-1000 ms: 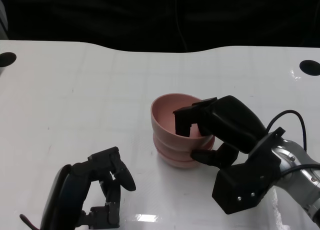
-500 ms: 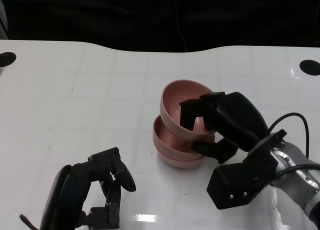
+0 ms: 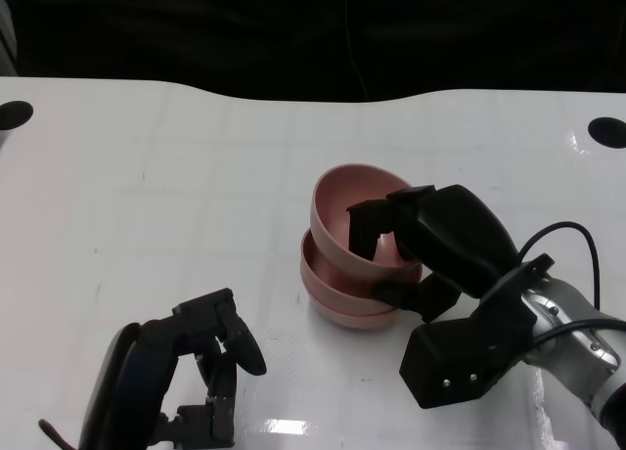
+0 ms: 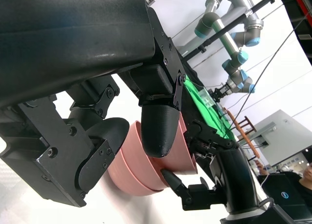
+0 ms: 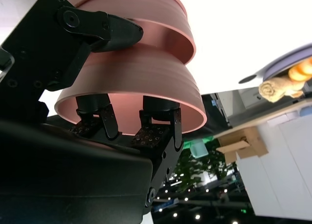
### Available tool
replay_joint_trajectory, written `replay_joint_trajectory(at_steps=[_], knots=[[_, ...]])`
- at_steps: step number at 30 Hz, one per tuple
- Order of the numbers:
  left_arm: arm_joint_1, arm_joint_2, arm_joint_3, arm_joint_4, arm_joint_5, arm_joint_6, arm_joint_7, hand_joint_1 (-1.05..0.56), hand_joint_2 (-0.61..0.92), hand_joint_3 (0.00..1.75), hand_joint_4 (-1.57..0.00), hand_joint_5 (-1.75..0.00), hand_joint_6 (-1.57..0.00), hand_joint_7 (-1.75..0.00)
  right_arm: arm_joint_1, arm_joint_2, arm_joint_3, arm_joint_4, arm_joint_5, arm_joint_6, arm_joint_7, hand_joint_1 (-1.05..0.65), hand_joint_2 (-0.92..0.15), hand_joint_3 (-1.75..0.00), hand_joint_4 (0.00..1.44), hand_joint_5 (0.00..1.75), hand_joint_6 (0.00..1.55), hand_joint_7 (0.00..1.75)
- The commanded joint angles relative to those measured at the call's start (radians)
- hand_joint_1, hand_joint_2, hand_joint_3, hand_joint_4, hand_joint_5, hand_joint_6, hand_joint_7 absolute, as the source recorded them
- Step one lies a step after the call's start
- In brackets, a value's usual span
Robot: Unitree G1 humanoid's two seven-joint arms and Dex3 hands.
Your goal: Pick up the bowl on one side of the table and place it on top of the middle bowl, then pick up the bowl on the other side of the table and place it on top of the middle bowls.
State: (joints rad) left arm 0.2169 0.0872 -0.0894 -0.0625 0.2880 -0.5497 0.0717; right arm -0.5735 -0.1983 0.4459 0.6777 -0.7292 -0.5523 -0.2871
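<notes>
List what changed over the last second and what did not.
The right hand, gripping the top bowl by its rim, shifted it a little back and to the right over the stacked bowls, and it now sits raised and tilted. The left hand and the stacked bowls stayed put.

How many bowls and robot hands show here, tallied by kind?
Pink bowls: 3 (held bowl in the right robot hand, two nested bowls beneath)
Robot hands: 2 (right, plus the left robot hand)
Total: 5
</notes>
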Motion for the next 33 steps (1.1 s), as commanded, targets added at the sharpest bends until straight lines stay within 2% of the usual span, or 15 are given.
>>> replay_joint_trajectory(at_steps=[1,2,3,4,5,6,7,8,10,13,18,33], knots=[[0.009,0.012,-0.001,-0.015,0.011,0.003,0.0,0.04,0.22,1.64,-0.96,-1.73,-0.85,-1.57,-0.013,-0.02,0.003,-0.003,0.019,0.032,0.069,-0.13,-0.39,-1.07,0.96,1.59,1.02,0.83],[0.01,0.011,-0.001,-0.018,0.011,0.006,0.0,0.04,0.22,1.64,-0.96,-1.73,-0.85,-1.57,-0.011,-0.02,-0.001,-0.008,0.027,0.039,0.088,-0.13,-0.4,-1.06,0.97,1.54,1.06,0.73],[0.011,0.011,-0.001,-0.02,0.011,0.008,-0.001,0.04,0.22,1.64,-0.96,-1.73,-0.85,-1.57,-0.007,-0.02,-0.004,-0.015,0.034,0.048,0.107,-0.15,-0.45,-0.91,0.97,1.3,1.07,0.54],[0.012,0.011,-0.001,-0.022,0.011,0.01,-0.001,0.04,0.22,1.64,-0.96,-1.73,-0.85,-1.57,-0.001,-0.021,-0.008,-0.028,0.045,0.063,0.138,-0.17,-0.49,-0.8,0.98,1.19,1.09,0.41],[0.012,0.011,-0.001,-0.023,0.011,0.01,-0.001,0.04,0.22,1.64,-0.96,-1.74,-0.85,-1.57,0.005,-0.027,-0.009,-0.048,0.053,0.079,0.174,-0.22,-0.55,-0.68,0.9,1.1,1.04,0.27],[0.012,0.011,-0.001,-0.024,0.012,0.01,-0.001,0.05,0.22,1.64,-0.96,-1.74,-0.85,-1.57,0.011,-0.032,-0.009,-0.065,0.058,0.092,0.2,-0.29,-0.69,-0.43,0.81,0.81,0.94,0.12],[0.012,0.011,-0.001,-0.024,0.014,0.009,0.0,0.05,0.22,1.64,-0.96,-1.74,-0.84,-1.57,0.017,-0.043,-0.005,-0.094,0.054,0.114,0.233,-0.32,-0.78,-0.28,0.81,0.65,0.91,0.07],[0.012,0.011,-0.001,-0.024,0.015,0.008,0.001,0.05,0.22,1.64,-0.96,-1.74,-0.85,-1.57,0.022,-0.051,-0.003,-0.117,0.051,0.13,0.256,-0.43,-0.86,-0.22,0.65,0.45,0.78,0.03],[0.011,0.012,0.0,-0.024,0.015,0.005,0.001,0.06,0.22,1.64,-0.96,-1.74,-0.85,-1.57,0.033,-0.068,0.002,-0.163,0.039,0.157,0.289,-0.54,-0.91,-0.24,0.52,0.3,0.66,0.01],[0.011,0.012,0.0,-0.022,0.01,0.003,-0.002,0.07,0.22,1.64,-0.95,-1.74,-0.85,-1.57,0.049,-0.082,0.002,-0.211,0.033,0.186,0.312,-0.63,-0.92,-0.3,0.44,0.22,0.58,0.0],[0.01,0.012,-0.001,-0.022,0.006,0.006,-0.005,0.07,0.23,1.64,-0.96,-1.72,-0.85,-1.57,0.079,-0.102,-0.01,-0.279,0.036,0.205,0.311,-0.71,-0.92,-0.4,0.38,0.18,0.49,0.0],[0.005,0.019,0.001,-0.006,0.006,0.0,-0.004,0.06,0.23,1.62,-0.94,-1.73,-0.84,-1.57,0.203,-0.151,-0.094,-0.514,0.109,0.215,0.346,-0.79,-0.92,-0.51,0.18,0.14,0.26,0.0]])
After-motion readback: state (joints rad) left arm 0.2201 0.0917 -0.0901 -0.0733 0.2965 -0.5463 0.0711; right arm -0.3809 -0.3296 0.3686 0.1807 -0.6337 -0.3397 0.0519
